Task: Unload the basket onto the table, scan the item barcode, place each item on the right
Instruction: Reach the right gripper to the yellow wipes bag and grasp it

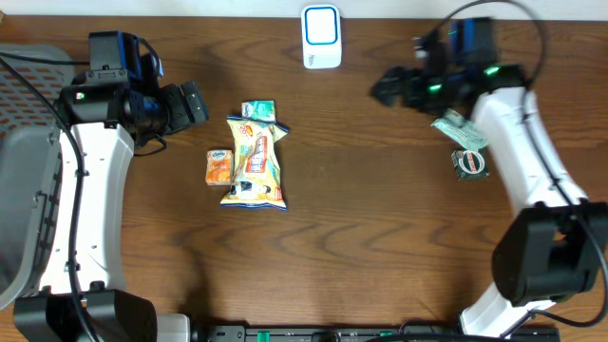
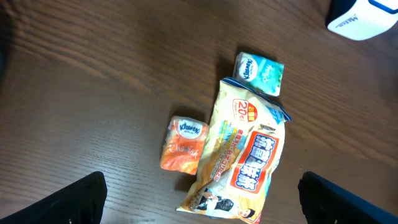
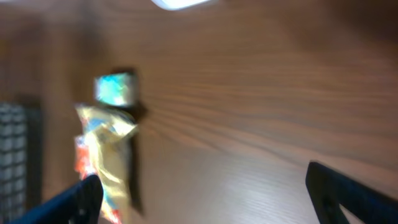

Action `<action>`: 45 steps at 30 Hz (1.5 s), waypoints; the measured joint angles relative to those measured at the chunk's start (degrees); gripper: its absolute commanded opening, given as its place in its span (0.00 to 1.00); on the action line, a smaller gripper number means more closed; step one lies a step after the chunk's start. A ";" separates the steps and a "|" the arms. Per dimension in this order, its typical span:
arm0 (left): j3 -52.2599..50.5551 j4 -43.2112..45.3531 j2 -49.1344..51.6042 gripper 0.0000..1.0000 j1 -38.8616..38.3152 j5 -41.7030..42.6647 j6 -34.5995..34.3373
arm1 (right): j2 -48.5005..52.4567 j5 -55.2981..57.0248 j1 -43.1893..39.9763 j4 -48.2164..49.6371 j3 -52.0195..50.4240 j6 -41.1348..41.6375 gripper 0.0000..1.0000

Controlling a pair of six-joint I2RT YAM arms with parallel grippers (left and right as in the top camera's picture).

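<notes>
**Both grippers wide open, empty**

Left gripper (image 1: 197, 103) at frame left, jaws spread, holding nothing. Right gripper (image 1: 383, 89) upper right, jaws spread, also empty. Snack bag (image 1: 255, 163) lies mid tabletop (image 1: 380, 218). Green Kleenex pack (image 1: 258, 110) touches its top end; orange Kleenex pack (image 1: 219, 166) just left. Barcode scanner (image 1: 321, 36) top centre.
</notes>
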 measured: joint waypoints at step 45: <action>0.00 -0.02 0.00 0.98 0.00 0.00 0.00 | 20.55 -10.21 27.23 37.62 -11.30 22.29 0.21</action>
